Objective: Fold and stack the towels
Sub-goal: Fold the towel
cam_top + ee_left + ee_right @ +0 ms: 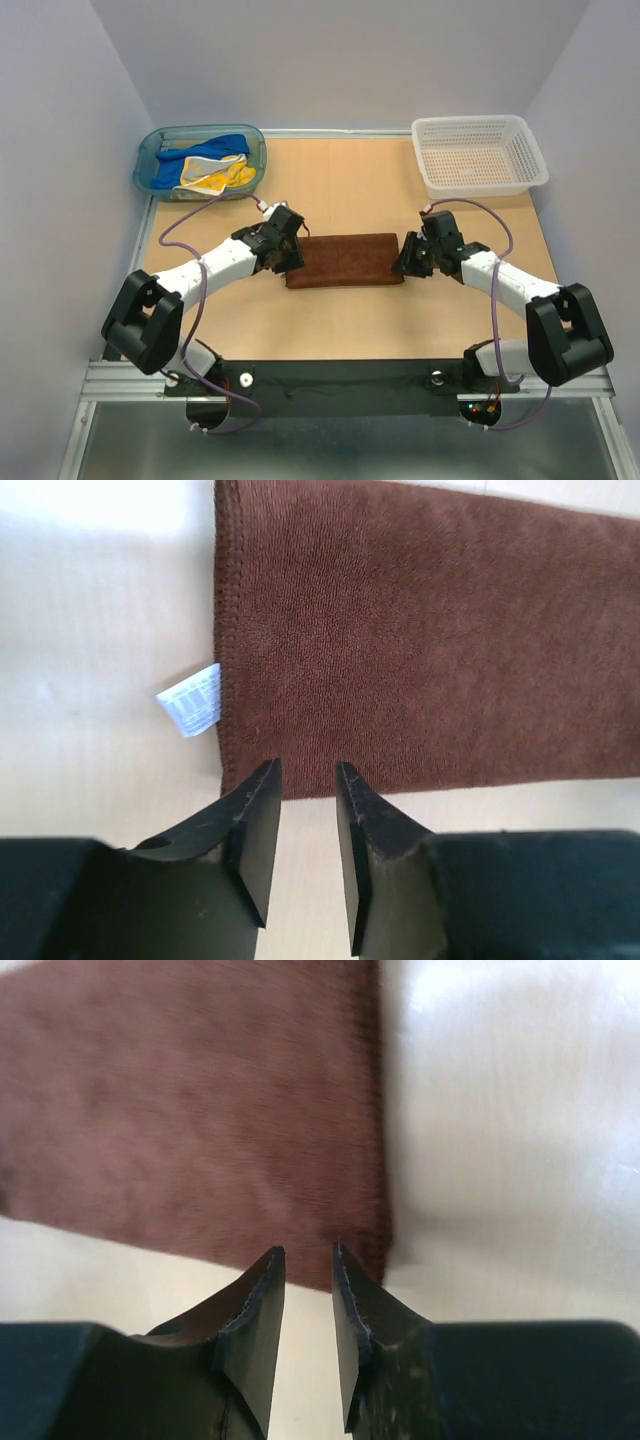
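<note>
The rust-brown towel (pixel 343 259) lies folded as a flat strip in the middle of the table. My left gripper (pixel 289 258) is at its left end, jaws slightly apart and empty, above the towel's near left corner (pixel 420 650). A white label (pixel 192 699) sticks out of that edge. My right gripper (pixel 408 262) is at the right end, jaws slightly apart and empty, above the near right corner (pixel 200 1110). The yellow patterned towel (pixel 215 176) and the blue towel (pixel 205 152) lie crumpled in the teal tub (pixel 148 160).
A white basket (pixel 478 153) stands at the back right of the table. The teal tub is at the back left. Purple cables loop over both arms. A metal rail runs along the table's near edge.
</note>
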You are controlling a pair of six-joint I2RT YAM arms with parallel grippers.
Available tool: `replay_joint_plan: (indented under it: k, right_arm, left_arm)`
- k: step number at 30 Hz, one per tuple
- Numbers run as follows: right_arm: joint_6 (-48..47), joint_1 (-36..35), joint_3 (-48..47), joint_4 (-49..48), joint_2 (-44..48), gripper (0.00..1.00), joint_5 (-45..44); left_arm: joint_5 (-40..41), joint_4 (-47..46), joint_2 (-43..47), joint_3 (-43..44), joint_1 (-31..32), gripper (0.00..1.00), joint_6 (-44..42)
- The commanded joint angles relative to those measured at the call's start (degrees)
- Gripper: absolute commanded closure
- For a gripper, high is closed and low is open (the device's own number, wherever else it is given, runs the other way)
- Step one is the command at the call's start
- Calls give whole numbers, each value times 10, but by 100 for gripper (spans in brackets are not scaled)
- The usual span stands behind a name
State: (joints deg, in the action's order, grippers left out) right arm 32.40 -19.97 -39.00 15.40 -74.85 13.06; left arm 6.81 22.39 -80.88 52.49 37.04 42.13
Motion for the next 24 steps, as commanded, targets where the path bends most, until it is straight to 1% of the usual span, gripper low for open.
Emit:
replay_joint_plan:
  k: [1,4,8,11,15,17,18,24]
  right_arm:
    - [5,-2,28,-47,-31,70,-39]
    - [4,6,45,-52,-45,74,-74]
    - [2,19,50,-49,-19,77,-111]
    - [-22,19,15,-48,14,76,-94]
    - [-50,19,-40,-49,11,73,-46]
    - [-58,19,-84,-56,-24,71,-24]
    - [-59,19,-108,-64,-56,69,-17]
    - [-30,19,-139,-140,-172,67,6]
  left_arm:
    - [-12,-67,-26,-47,2,64,19]
    - [-6,-78,-42,-68,-6,64,23]
    - [-2,-88,-44,-90,-21,64,23]
    - [11,-77,-45,-84,-24,64,15]
    - [27,-67,-46,-70,-24,63,6]
    - [38,-60,-46,-66,-25,63,3]
    - [41,-58,-46,-64,-26,62,1]
    - [49,-53,-56,-63,-35,61,-4]
